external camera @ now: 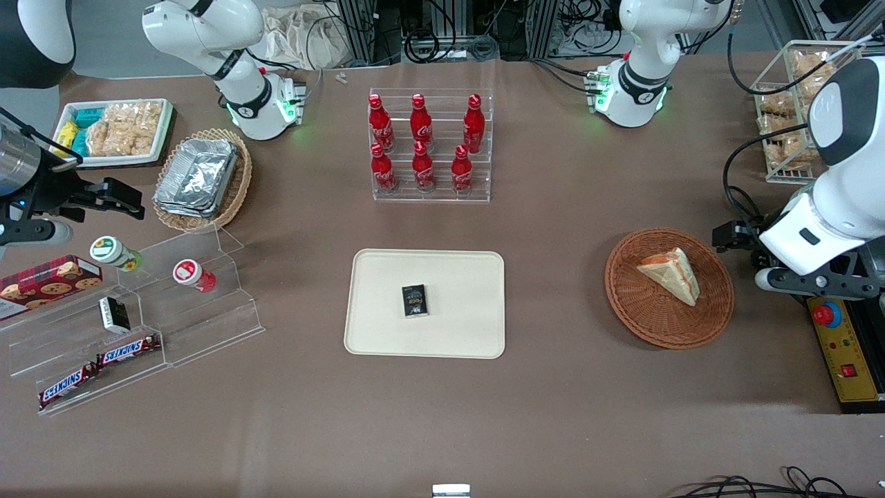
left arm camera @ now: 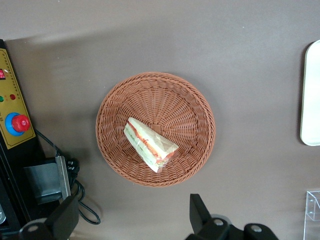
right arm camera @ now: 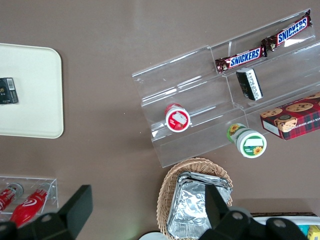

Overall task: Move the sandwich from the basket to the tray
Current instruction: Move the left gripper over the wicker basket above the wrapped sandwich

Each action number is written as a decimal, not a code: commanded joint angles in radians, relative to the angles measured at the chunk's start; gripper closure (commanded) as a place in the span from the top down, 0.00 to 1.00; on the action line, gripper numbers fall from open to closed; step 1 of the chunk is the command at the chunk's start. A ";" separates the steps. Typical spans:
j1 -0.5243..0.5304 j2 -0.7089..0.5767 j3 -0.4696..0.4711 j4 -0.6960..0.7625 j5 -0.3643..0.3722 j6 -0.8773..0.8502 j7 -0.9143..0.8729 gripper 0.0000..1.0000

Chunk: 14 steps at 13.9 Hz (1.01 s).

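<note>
The sandwich (external camera: 671,274), a wrapped pale wedge with red and green filling, lies in the round reddish-brown wicker basket (external camera: 626,304). It also shows in the left wrist view (left arm camera: 150,144), lying in the basket (left arm camera: 190,100). My left gripper (external camera: 734,235) hangs above the table beside the basket, toward the working arm's end. In the left wrist view the gripper (left arm camera: 132,220) is open wide and empty, apart from the basket. The cream tray (external camera: 387,332) lies mid-table; its edge also shows in the left wrist view (left arm camera: 311,100).
A small black packet (external camera: 415,301) lies on the tray. A rack of red bottles (external camera: 429,145) stands farther from the camera. A yellow emergency-stop box (external camera: 840,346) lies by the basket. A clear stand of snacks (external camera: 138,325) lies toward the parked arm's end.
</note>
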 commanded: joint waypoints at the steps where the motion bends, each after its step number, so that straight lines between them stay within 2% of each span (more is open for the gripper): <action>1: 0.021 0.005 0.000 0.020 -0.004 -0.025 0.021 1.00; 6: 0.019 0.027 0.000 0.015 -0.001 -0.027 -0.031 1.00; 10: 0.019 0.038 0.000 -0.043 0.006 -0.007 -0.291 1.00; 12: 0.021 0.035 0.002 -0.110 0.006 0.077 -0.409 1.00; 14: 0.026 0.036 0.002 -0.181 0.006 0.145 -0.616 1.00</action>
